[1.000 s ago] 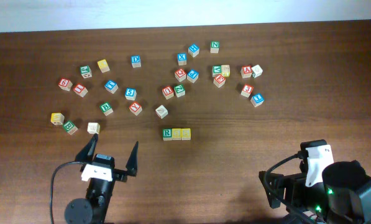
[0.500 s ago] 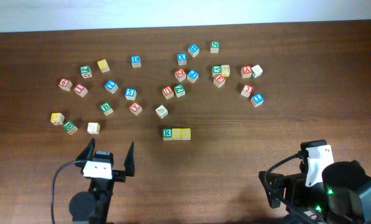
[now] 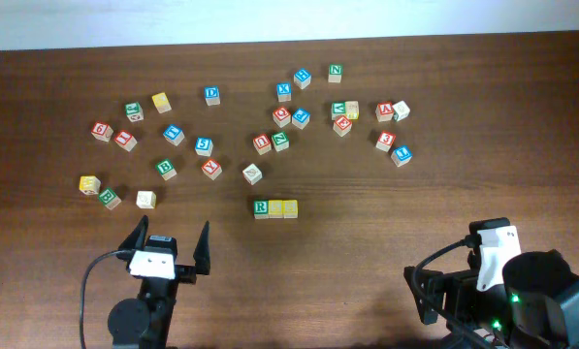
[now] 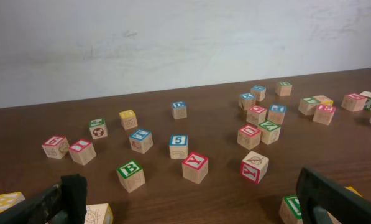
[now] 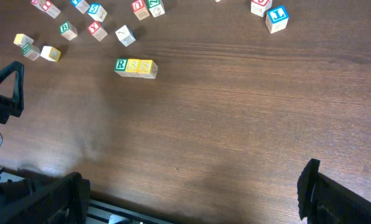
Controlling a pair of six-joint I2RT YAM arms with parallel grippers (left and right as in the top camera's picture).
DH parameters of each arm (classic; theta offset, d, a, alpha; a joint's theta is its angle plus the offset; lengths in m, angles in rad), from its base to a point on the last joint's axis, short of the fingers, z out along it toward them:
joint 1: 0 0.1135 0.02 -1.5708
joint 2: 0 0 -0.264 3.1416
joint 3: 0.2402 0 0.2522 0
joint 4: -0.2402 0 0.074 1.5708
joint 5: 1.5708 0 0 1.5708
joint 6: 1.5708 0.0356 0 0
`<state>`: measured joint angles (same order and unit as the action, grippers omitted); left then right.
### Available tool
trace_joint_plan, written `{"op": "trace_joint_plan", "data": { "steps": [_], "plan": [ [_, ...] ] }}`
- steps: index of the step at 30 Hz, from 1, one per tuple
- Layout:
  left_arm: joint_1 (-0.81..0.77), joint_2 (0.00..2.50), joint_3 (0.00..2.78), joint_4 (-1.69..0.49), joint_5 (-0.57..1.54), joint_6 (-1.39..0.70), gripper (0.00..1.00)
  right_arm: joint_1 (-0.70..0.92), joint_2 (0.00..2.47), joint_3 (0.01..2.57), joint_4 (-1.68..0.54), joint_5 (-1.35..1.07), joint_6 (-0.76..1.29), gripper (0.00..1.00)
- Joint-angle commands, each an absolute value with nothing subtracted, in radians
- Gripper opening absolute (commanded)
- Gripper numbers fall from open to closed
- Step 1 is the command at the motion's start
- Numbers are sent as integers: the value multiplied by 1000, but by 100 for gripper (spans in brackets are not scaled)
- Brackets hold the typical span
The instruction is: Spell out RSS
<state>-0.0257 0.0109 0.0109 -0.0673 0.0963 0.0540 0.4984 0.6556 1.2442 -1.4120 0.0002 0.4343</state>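
Observation:
The green R cube (image 3: 261, 207) and two yellow cubes (image 3: 283, 207) stand touching in a row at the table's front middle; the row also shows in the right wrist view (image 5: 135, 66), reading R S S. My left gripper (image 3: 170, 240) is open and empty, to the row's front left. In the left wrist view (image 4: 188, 193) its fingers frame several cubes, with the R cube (image 4: 289, 208) at the right finger. My right gripper (image 5: 191, 190) is open and empty over bare wood; in the overhead view the right arm (image 3: 507, 281) shows, at the front right.
Many other letter cubes lie scattered across the far half of the table, from a yellow one (image 3: 89, 184) at the left to a blue one (image 3: 402, 155) at the right. A B cube (image 4: 130, 175) and a Y cube (image 4: 195, 167) lie ahead of the left gripper.
The left gripper has drawn back slightly toward the front edge. The cubes and the right arm have not moved.

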Motion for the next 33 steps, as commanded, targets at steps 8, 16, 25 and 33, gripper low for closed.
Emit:
{"op": "trace_joint_plan", "data": {
  "steps": [8,16,25,33],
  "plan": [
    [-21,5,8,-75,85,66,99,381,495,742,-747,1,103,98],
    [-21,5,8,-75,85,66,99,227,112,64,111,-208,65,98],
    [-21,5,8,-75,85,66,99,227,3,6,30,-199,-230,98],
    [-21,5,8,-75,85,66,99,227,3,6,-71,-138,-96,98]
  ]
}}
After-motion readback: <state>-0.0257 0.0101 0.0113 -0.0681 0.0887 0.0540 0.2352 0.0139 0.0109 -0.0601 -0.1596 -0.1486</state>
